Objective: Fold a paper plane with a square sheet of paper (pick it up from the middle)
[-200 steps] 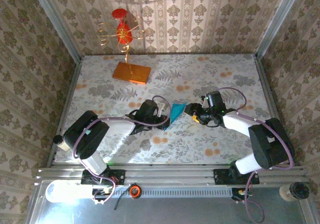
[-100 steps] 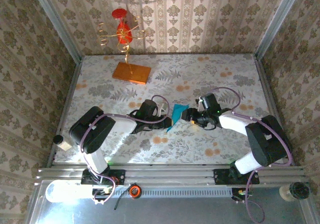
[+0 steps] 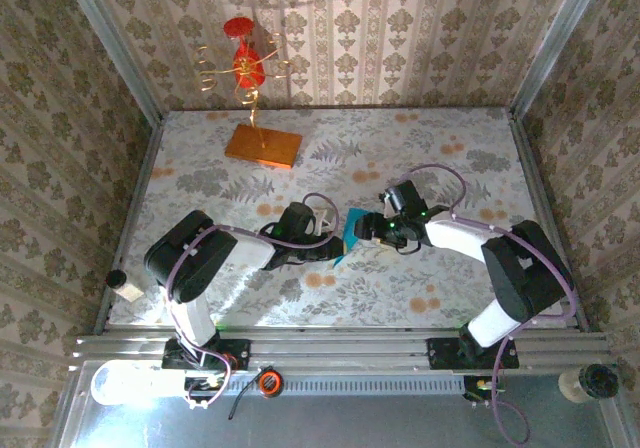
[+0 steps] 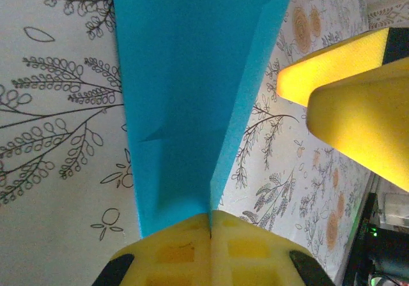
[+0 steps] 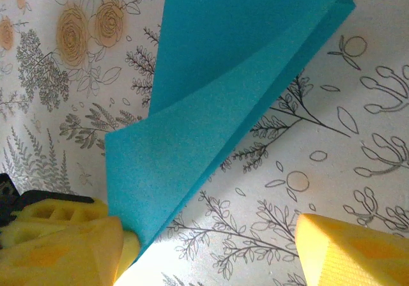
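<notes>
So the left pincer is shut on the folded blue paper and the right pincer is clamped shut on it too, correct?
Only the left pincer is shut on the folded blue paper. The right pincer is open: the right wrist view shows its fingers wide apart, with the paper's corner by one of them.

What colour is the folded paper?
Plain cyan-blue; the folded paper shows best in the right wrist view.

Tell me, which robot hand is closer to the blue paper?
Left. The left gripper is shut on the blue paper, pinching one end; the right gripper is open, just beside it.
</notes>
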You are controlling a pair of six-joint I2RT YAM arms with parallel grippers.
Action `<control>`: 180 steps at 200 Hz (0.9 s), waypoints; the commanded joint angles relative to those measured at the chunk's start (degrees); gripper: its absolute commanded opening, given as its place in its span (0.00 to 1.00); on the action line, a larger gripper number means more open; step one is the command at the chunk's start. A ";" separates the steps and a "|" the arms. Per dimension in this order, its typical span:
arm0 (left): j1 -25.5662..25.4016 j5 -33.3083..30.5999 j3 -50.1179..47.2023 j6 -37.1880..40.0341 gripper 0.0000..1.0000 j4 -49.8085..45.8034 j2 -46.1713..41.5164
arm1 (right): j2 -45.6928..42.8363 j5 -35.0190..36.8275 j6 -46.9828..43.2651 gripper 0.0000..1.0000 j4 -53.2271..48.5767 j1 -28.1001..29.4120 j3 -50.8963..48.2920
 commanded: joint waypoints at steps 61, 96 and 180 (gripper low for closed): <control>1.49 0.84 -2.88 -5.12 0.00 5.36 0.24 | 5.96 1.02 -1.84 0.73 -2.32 0.55 5.87; 1.92 0.86 -3.40 -6.72 0.00 6.61 0.86 | 7.58 1.04 -2.61 0.73 -3.28 0.77 7.34; 2.09 1.11 -3.85 -8.52 0.00 8.17 2.46 | 13.82 7.62 -3.86 0.75 -9.84 3.35 12.30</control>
